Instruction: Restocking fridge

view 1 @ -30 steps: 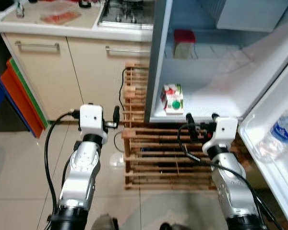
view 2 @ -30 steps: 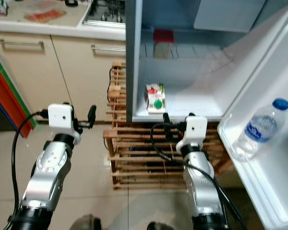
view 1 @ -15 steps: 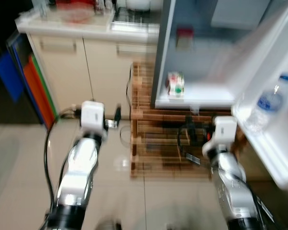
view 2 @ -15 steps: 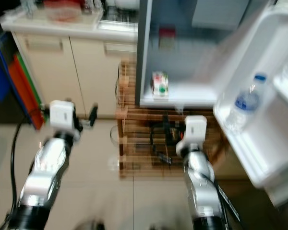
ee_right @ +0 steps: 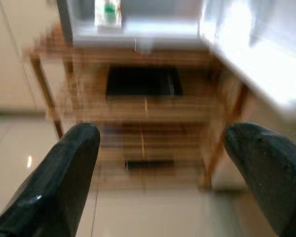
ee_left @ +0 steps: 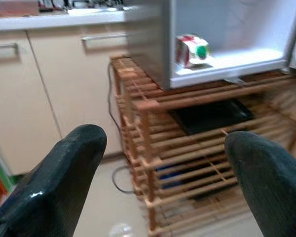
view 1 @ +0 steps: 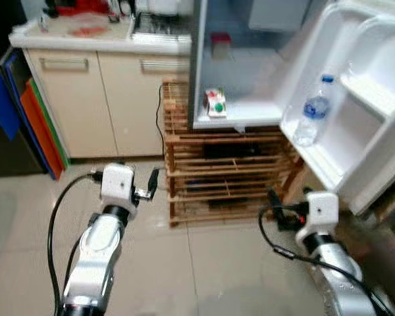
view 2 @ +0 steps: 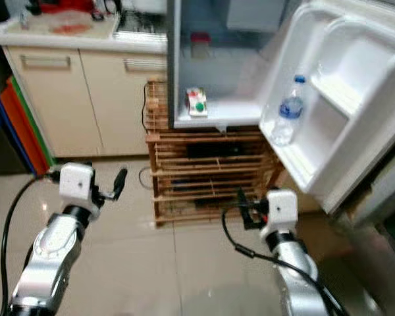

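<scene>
Pale floor tiles (view 1: 26,217) lie before an open fridge (view 1: 250,72) set on a slatted wooden rack (view 1: 224,178). 1 carton (view 1: 215,103) with a green cap is seen on the fridge floor near its front edge, and 1 water bottle (view 1: 313,108) is held in the door shelf (view 1: 329,131). Cream cabinets (view 1: 105,99) are seen beside the rack. Left gripper (ee_left: 163,163) and right gripper (ee_right: 163,163) are held spread and empty, facing the rack.

Bright indoor light; right wrist view motion-blurred; head views soft.
</scene>
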Motion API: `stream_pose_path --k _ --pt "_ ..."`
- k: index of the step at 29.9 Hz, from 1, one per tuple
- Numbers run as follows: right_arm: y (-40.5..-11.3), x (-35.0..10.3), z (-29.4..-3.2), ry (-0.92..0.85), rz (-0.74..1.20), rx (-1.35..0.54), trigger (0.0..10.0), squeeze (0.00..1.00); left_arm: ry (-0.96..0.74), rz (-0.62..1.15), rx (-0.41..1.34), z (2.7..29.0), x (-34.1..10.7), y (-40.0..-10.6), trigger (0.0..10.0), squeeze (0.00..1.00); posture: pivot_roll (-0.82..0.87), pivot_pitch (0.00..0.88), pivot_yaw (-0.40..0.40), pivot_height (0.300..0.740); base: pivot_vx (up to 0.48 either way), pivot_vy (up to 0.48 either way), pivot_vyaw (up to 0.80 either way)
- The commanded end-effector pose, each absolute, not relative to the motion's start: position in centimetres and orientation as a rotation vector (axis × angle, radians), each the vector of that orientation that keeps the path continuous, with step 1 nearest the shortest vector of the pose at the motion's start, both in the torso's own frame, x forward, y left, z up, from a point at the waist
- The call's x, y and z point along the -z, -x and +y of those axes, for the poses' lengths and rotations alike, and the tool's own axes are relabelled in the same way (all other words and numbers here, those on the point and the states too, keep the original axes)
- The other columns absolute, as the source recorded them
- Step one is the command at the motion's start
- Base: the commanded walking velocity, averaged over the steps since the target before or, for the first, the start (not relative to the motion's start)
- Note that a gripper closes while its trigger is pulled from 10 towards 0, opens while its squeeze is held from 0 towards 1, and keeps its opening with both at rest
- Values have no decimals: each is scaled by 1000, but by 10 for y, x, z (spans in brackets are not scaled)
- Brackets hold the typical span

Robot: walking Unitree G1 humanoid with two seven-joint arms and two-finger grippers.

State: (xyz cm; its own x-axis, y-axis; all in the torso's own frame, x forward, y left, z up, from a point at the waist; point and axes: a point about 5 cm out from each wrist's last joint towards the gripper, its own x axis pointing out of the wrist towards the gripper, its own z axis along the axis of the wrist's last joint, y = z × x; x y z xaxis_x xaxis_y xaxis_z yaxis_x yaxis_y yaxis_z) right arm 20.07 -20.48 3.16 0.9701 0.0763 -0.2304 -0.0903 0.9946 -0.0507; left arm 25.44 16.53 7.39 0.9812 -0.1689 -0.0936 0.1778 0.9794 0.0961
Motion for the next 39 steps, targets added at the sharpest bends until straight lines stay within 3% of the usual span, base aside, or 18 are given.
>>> stream_pose_path --k 1,7,18,29,35,37,39 --pt "-204 -43 -211 70 177 -78 10000 0 -93 60 198 161 -79 -256 10000 0 -19 0 -29 740 0 0 0" --pt "-205 -40 -210 66 180 -67 10000 0 -54 32 147 153 -86 -273 10000 0 -57 0 -15 740 0 -400 0" --pt "-213 -42 -209 35 169 -50 10000 0 -50 39 195 146 -81 -260 10000 0 -46 0 -17 740 0 -480 0" --pt "-220 -45 -209 40 149 -45 10000 0 -40 23 193 144 -87 -276 10000 0 -54 0 -3 740 0 -479 0" --pt "-237 -52 -218 71 119 38 10000 0 -24 26 133 152 -88 -285 10000 0 -57 0 1 740 194 -274 0" --pt "-263 -71 -230 89 67 135 10000 0 -6 26 127 152 -88 -288 10000 0 -56 0 2 740 0 0 0" --pt "-269 -76 -232 92 52 154 10000 0 -5 24 129 152 -88 -288 10000 0 -55 0 2 740 0 0 0"
